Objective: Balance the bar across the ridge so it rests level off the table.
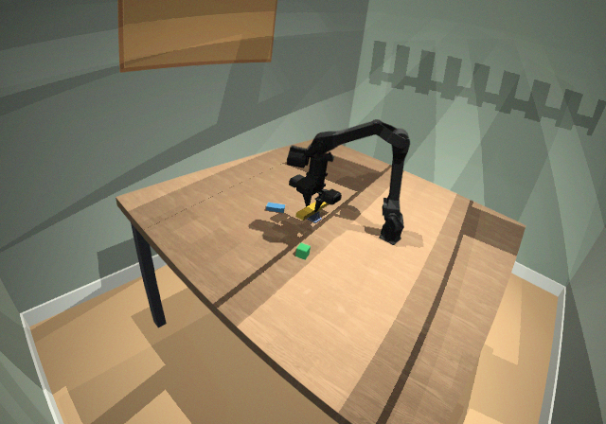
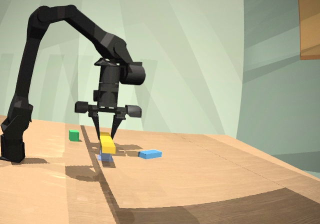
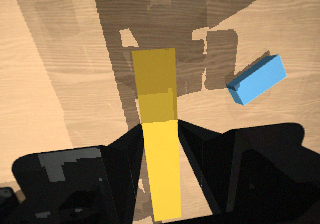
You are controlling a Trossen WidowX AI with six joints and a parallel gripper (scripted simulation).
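Note:
The yellow bar (image 1: 305, 212) (image 2: 107, 146) (image 3: 155, 74) lies about level over the small pale blue ridge (image 1: 316, 218) (image 2: 105, 157), clear of the wooden table (image 1: 342, 311) (image 2: 206, 177). I cannot tell whether the bar touches the ridge. My gripper (image 1: 311, 204) (image 2: 105, 136) (image 3: 159, 125) points straight down and is shut on the bar near its middle, one finger on each long side. In the wrist view the bar hides the ridge.
A light blue block (image 1: 275, 207) (image 2: 150, 153) (image 3: 257, 79) lies flat on the table a short way from the bar. A green cube (image 1: 302, 250) (image 2: 73, 135) stands on the other side. The arm's base (image 1: 391, 226) (image 2: 12, 144) stands further off.

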